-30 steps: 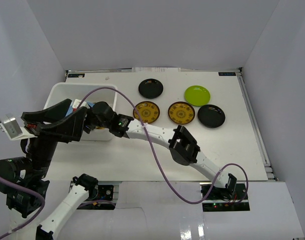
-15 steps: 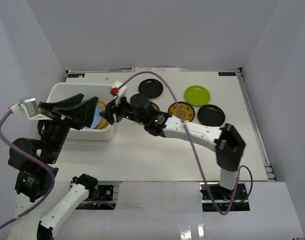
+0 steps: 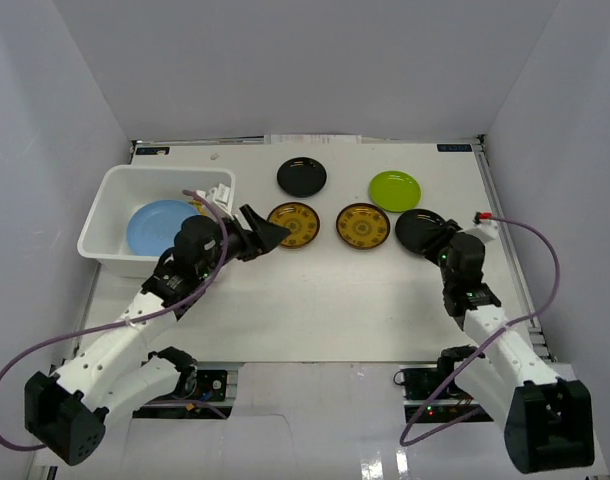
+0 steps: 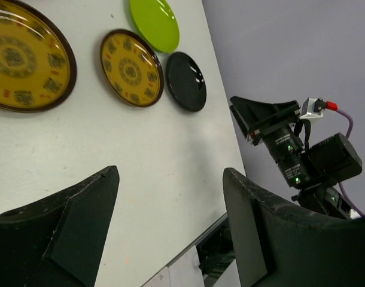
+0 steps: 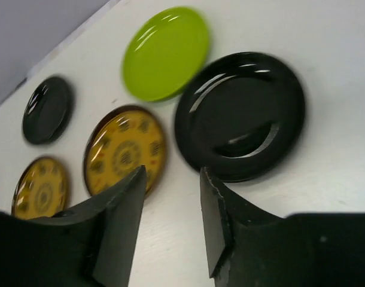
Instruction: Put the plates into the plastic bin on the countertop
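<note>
White plastic bin (image 3: pixel 95 215) holds one light blue plate (image 3: pixel 155 228). Wrist views alone show left fingers (image 4: pixel 81 209) and right fingers (image 5: pixel 119 218) parted, empty.

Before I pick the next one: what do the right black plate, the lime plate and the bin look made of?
Right black plate: glossy, maybe glazed ceramic or lacquered plastic; sharp white highlights along its rim.
Lime plate: same smooth gloss, pale streak reflections; material equally open.
Bin: white plastic by the look, fairly matte; thin flared rim, rounded corners.
</note>
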Robot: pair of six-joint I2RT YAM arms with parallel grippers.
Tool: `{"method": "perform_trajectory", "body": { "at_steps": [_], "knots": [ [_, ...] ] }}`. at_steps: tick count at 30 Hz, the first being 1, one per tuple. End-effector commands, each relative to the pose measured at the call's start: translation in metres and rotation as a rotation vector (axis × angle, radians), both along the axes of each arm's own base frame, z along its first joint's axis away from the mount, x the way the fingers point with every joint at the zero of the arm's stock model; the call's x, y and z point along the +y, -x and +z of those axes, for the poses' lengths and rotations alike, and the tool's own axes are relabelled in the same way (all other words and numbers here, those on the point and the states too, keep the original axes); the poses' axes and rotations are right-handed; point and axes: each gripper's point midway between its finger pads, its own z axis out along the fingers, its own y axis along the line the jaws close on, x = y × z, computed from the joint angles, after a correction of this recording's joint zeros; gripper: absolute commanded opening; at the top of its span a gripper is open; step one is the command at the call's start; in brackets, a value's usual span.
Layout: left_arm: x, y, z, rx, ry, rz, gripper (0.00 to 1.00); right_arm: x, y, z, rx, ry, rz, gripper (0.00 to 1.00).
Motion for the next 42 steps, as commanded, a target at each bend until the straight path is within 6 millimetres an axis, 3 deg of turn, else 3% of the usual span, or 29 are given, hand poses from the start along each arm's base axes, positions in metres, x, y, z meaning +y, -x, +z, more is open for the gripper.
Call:
{"method": "perform_trajectory", "body": {
  "at_steps": [1, 2, 4, 5, 7, 11, 13, 20, 24, 25, 33, 42],
  "knots": [
    [-0.026, -0.002, 0.021, -0.071, 0.073, -0.009, 0.80, -0.071, 0.007, -0.009, -0.003, -0.068, -0.199, 0.52],
    [-0.037, -0.008, 0.002, -0.045, 0.020, 0.005, 0.80, -0.071, 0.009, -0.015, 0.012, -0.105, -0.163, 0.54],
    [-0.045, -0.017, -0.013, -0.024, -0.028, 0.028, 0.80, -0.095, 0.015, -0.033, 0.047, -0.157, -0.217, 0.56],
    [-0.049, -0.024, -0.030, 0.004, -0.068, 0.055, 0.81, -0.091, 0.013, -0.040, 0.062, -0.189, -0.175, 0.56],
    [-0.050, -0.032, -0.043, 0.019, -0.101, 0.094, 0.81, -0.100, 0.013, -0.049, 0.086, -0.232, -0.199, 0.56],
    [-0.051, -0.049, -0.081, 0.046, -0.188, 0.178, 0.83, -0.093, 0.008, -0.074, 0.151, -0.331, -0.169, 0.52],
    [-0.050, -0.056, -0.094, 0.064, -0.209, 0.217, 0.84, -0.089, 0.000, -0.070, 0.122, -0.370, -0.138, 0.50],
    [-0.046, -0.072, -0.145, 0.153, -0.253, 0.322, 0.84, -0.082, -0.021, -0.090, 0.152, -0.481, -0.104, 0.46],
    [-0.047, -0.083, -0.164, 0.209, -0.277, 0.373, 0.84, -0.080, -0.028, -0.099, 0.160, -0.530, -0.101, 0.42],
    [-0.046, -0.084, -0.179, 0.245, -0.287, 0.389, 0.84, -0.081, -0.031, -0.095, 0.134, -0.533, -0.099, 0.41],
    [-0.036, -0.094, -0.218, 0.339, -0.288, 0.459, 0.81, -0.080, -0.036, -0.106, 0.126, -0.617, -0.124, 0.34],
    [-0.021, -0.101, -0.225, 0.353, -0.251, 0.584, 0.79, -0.082, -0.038, -0.110, 0.122, -0.623, -0.137, 0.27]
  ]
}}
